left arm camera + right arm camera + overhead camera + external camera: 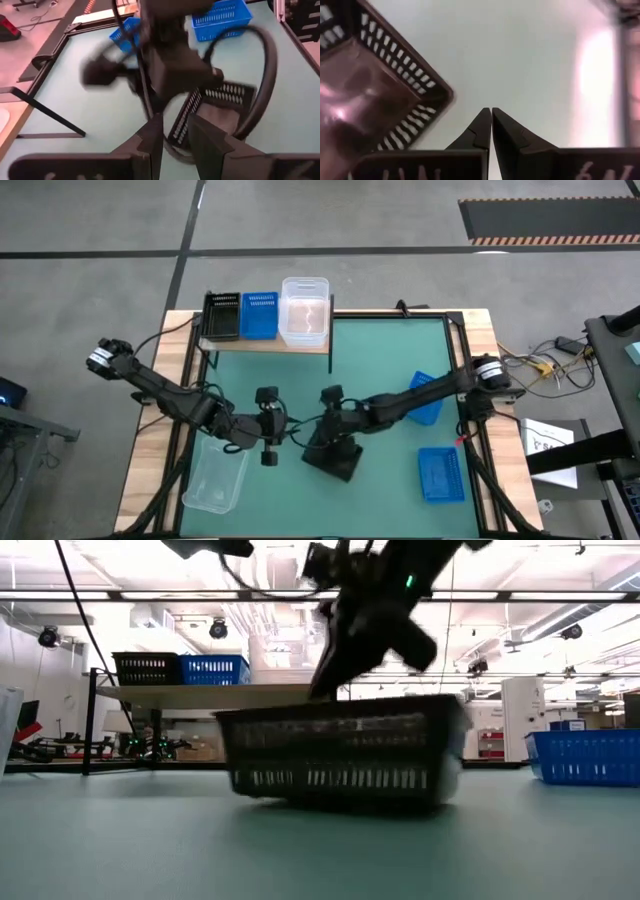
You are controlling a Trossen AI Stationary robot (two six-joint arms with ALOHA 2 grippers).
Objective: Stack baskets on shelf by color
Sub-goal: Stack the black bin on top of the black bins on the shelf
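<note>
Nearest in the low view, a black basket [340, 760] sits tilted mid-worktop [390, 490]. The right tool [491, 112], fingers pressed together and empty, hangs just beside its corner. The left tool [175, 125], narrowly parted and empty, points at it. A clear basket [217, 477] and two blue baskets [441, 474] lie apart. Farthest, the shelf [265, 344] holds one black, one blue, one clear. No legible writing.

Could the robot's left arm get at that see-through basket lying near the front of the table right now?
Probably yes. The clear basket lies on the mat just beside the left gripper, and nothing sits between them. The right gripper is busy over the black basket, in the middle of the table.
</note>
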